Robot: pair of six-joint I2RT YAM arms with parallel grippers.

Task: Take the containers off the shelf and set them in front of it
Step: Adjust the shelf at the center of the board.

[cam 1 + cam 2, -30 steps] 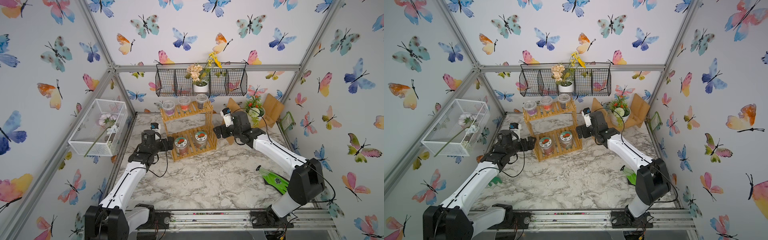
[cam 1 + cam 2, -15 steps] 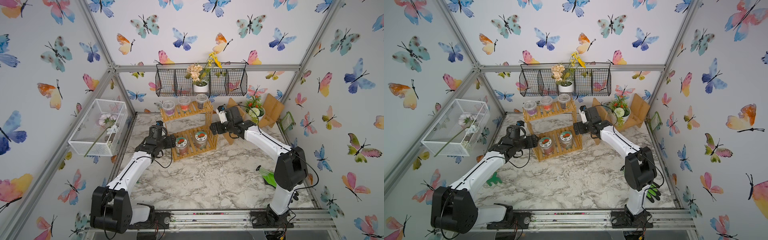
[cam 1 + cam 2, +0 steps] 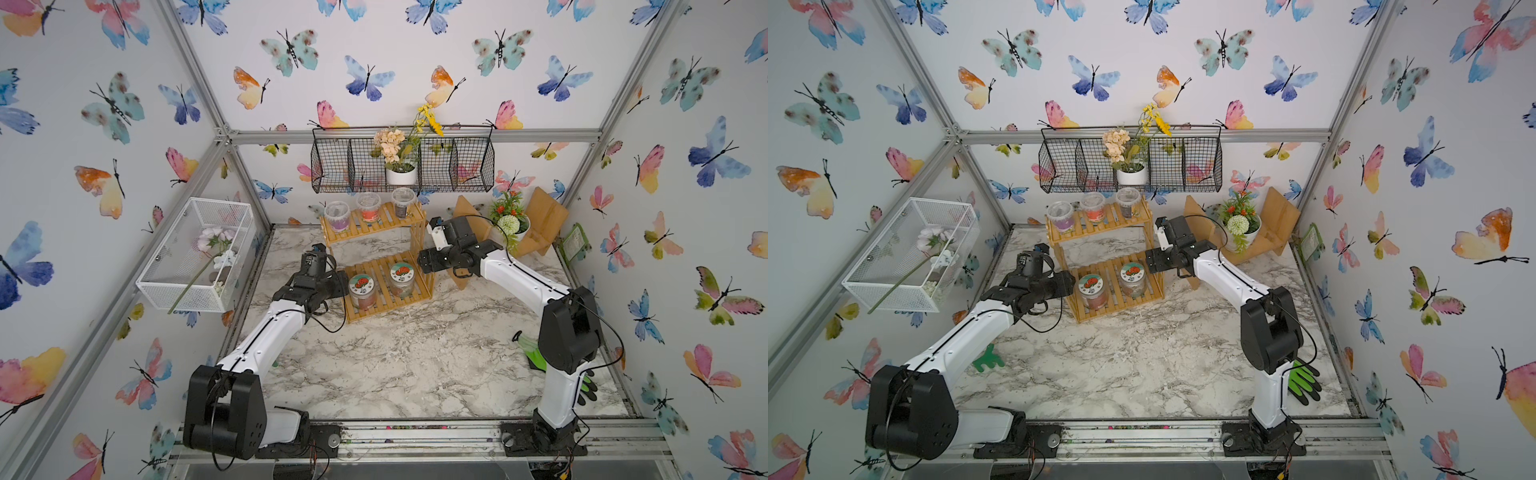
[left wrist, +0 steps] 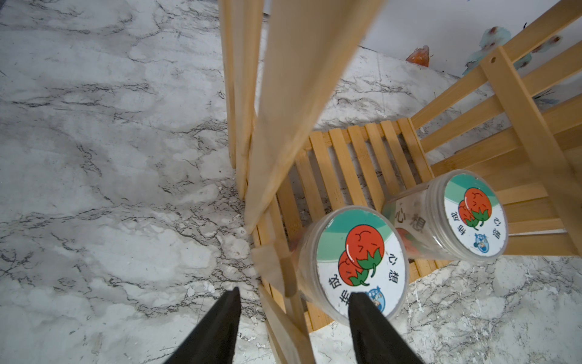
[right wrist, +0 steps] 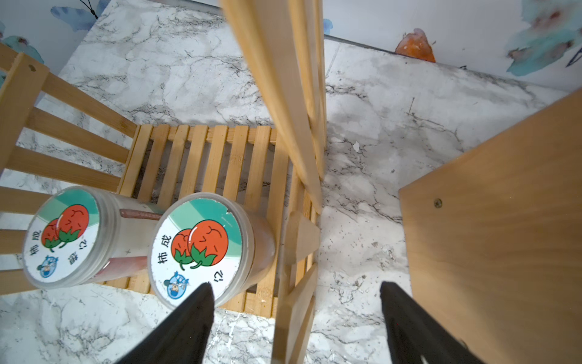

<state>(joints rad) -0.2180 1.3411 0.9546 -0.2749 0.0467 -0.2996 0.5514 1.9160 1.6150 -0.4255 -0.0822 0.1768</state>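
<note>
A green glove (image 3: pixel 1304 384) lies on the marble tabletop (image 3: pixel 395 365) by the right arm's base. It is plain in a top view, as is a flat green shape (image 3: pixel 988 359) beside the left arm.

Farther in stands the bamboo shelf (image 3: pixel 384 293), and all five containers are on it. Both top views put the left gripper (image 3: pixel 340 286) and right gripper (image 3: pixel 420 262) at the shelf's two ends, level with the lower tier, but neither shows the fingers.

The wrist views do. The left gripper (image 4: pixel 294 293) has its fingers apart, astride the shelf's end frame. One fingertip overlaps the left jar (image 4: pixel 359 261) in the picture, and contact cannot be told. The right gripper (image 5: pixel 296 286) stands wider, astride the opposite end frame. The right jar (image 5: pixel 201 249) is at one finger and the wooden board stand (image 5: pixel 504 220) is beyond the other. Neither gripper holds anything.

Only the top views show the upper tier, with the purple cup (image 3: pixel 337 216), orange-red cup (image 3: pixel 368 208) and dark cup (image 3: pixel 403 203) in a row. The black wire basket (image 3: pixel 353 166) hangs behind them.
</note>
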